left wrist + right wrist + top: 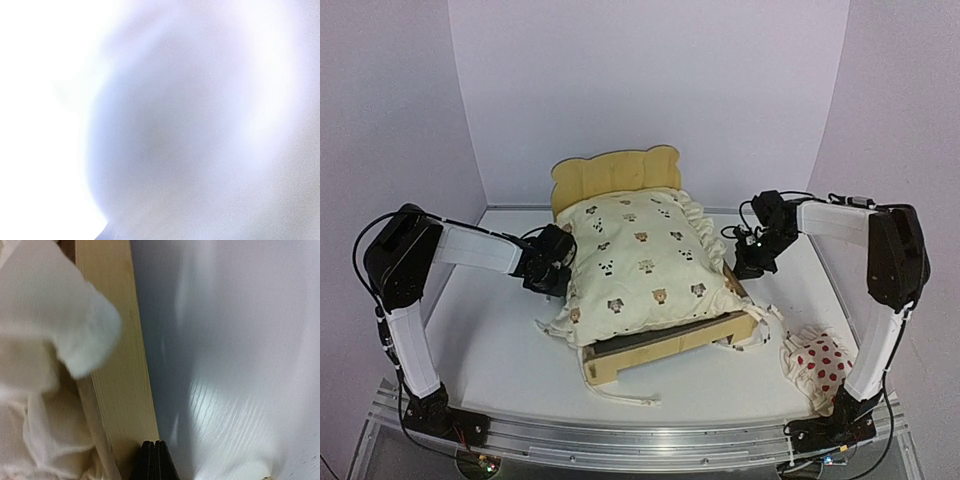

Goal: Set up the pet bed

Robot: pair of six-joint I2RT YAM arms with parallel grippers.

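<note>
From above, the pet bed (665, 345) stands in the middle of the table (490, 340). Its scalloped headboard (615, 175) is at the far end and its footboard (660, 352) at the near end. A cream animal-print cushion (640, 260) lies over it and hides most of the frame; only a dark strip of the base shows just behind the footboard. A small red-dotted pillow (820, 365) sits on the table near the right edge, just off the bed's near right corner.

My left gripper (558, 265) is pressed up against the cushion's left edge, and its fingertips are lost against the fabric. My right gripper (750, 265) hangs just beside the bed's right side, pointing down.

My left wrist view gives me nothing to go on — it is a washed-out white and lavender glare, with only a dark sliver at the bottom edge. From either view I cannot tell whether my left fingers are clenched, released or gripping cloth.

My right wrist view is blurred but readable. The pale wooden side rail (120, 365) runs from top to bottom, with soft cushion fabric (50, 340) bulging over it on the left and the bare white table (225, 365) on the right. My right gripper (154, 447) shows at the bottom edge with its two dark fingers pressed flat together and nothing between them — clenched on nothing. It sits right at the rail's outer edge, and whether it touches the wood I cannot make out.
</note>
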